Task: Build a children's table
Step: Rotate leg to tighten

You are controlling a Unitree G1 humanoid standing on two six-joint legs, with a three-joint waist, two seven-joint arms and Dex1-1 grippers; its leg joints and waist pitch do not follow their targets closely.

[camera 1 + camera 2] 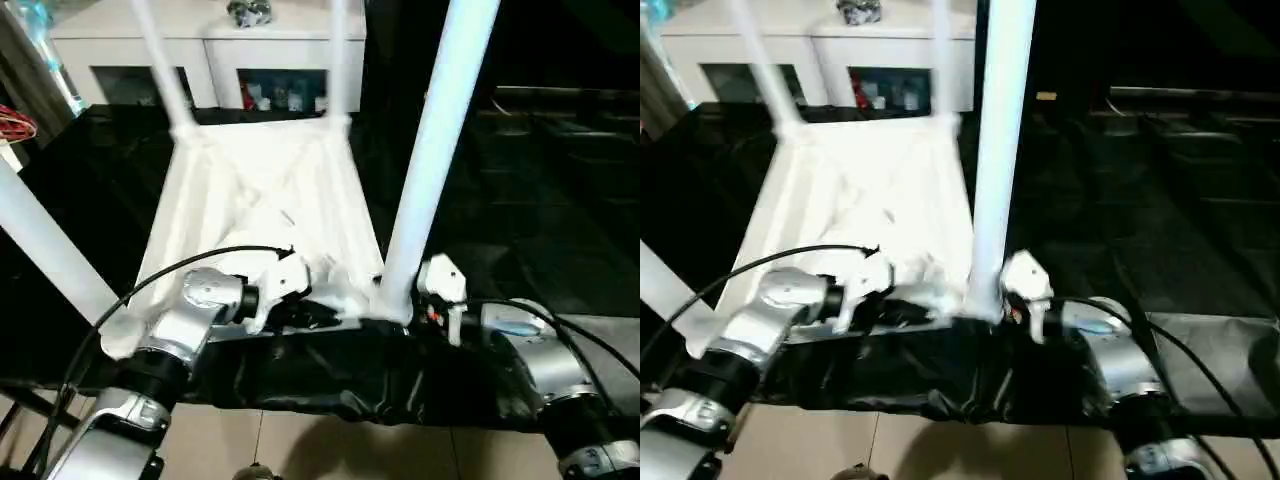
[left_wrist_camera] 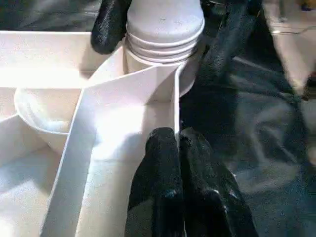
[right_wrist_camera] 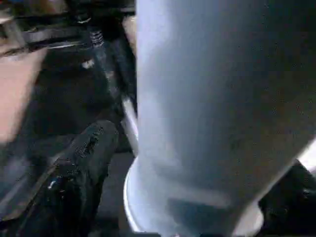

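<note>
The white tabletop [image 1: 260,200] lies upside down on the black table, ribbed underside up. Legs stand in its far left [image 1: 160,60], far right [image 1: 338,60] and near left [image 1: 45,250] sockets. The near right leg [image 1: 435,150] rises from its corner socket [image 2: 163,74]. My right gripper [image 1: 400,305] is shut on this leg's base, one black finger [image 3: 79,173] on each side. In the left wrist view my left gripper [image 2: 177,136] is shut on the tabletop's thin rim wall [image 2: 177,106], just beside that corner.
A white glass-door cabinet [image 1: 210,50] stands behind the table. The black table surface [image 1: 520,200] stretches to the right. Crumpled black sheeting [image 1: 330,380] hangs over the near edge, with beige floor tiles [image 1: 300,450] below. A black cable [image 1: 150,285] loops over my left forearm.
</note>
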